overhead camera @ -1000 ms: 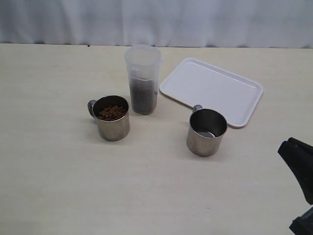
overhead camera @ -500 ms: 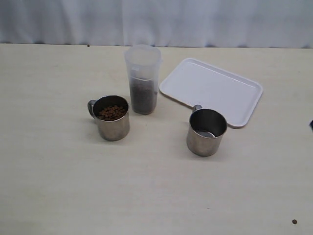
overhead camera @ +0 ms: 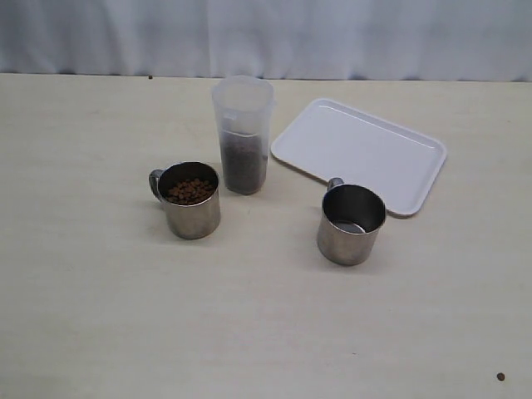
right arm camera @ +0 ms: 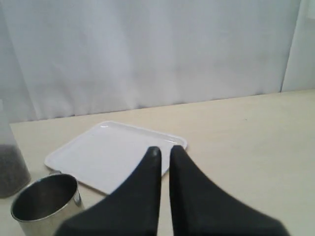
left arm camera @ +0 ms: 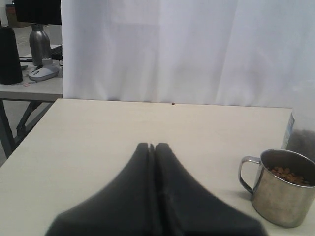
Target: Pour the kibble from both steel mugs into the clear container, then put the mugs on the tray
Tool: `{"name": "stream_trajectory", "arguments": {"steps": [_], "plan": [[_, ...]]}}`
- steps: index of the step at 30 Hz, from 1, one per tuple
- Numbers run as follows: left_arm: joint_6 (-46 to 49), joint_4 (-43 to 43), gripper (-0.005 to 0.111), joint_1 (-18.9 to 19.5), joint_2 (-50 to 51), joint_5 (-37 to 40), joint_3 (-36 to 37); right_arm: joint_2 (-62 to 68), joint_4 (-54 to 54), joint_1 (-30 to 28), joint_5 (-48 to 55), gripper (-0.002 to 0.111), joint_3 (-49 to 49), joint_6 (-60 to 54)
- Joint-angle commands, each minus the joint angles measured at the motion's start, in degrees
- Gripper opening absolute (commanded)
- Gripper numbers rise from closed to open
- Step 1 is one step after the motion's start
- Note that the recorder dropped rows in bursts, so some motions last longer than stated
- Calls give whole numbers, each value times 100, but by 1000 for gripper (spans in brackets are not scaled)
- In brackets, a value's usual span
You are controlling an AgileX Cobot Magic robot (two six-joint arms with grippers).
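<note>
Two steel mugs stand on the table. The left mug [overhead camera: 189, 199] holds kibble [overhead camera: 189, 191]; the right mug [overhead camera: 351, 224] looks empty. Between and behind them stands the clear container [overhead camera: 243, 133], partly filled with dark kibble. The white tray [overhead camera: 359, 154] lies bare at the back right. Neither gripper shows in the exterior view. My left gripper [left arm camera: 152, 146] is shut and empty, with the kibble mug [left arm camera: 283, 189] off to one side of it. My right gripper [right arm camera: 165, 150] is almost closed, a slim gap between its fingers and nothing in it, short of the tray [right arm camera: 108, 152] and beside the empty mug [right arm camera: 44, 196].
One stray kibble pellet [overhead camera: 500, 376] lies on the table near the front right corner. A white curtain hangs behind the table's far edge. In the left wrist view, a side desk [left arm camera: 29, 86] with a mouse and a flask stands beyond the table.
The right arm's black gripper, seen at the lower right edge a second ago, has withdrawn out of the exterior view, uncovering the stray pellet. Mugs, container and tray have not moved.
</note>
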Motion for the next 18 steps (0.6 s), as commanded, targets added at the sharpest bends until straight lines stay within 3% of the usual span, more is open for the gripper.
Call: {"name": "stream_trajectory", "arguments": {"steps": [1,18], "plan": [[0,5,0,7,-20,-56,14,-25,206,13,307,5,25,-629],[0,5,0,7,-20,-56,14,-25,303,13,507,5,25,-1317]]}}
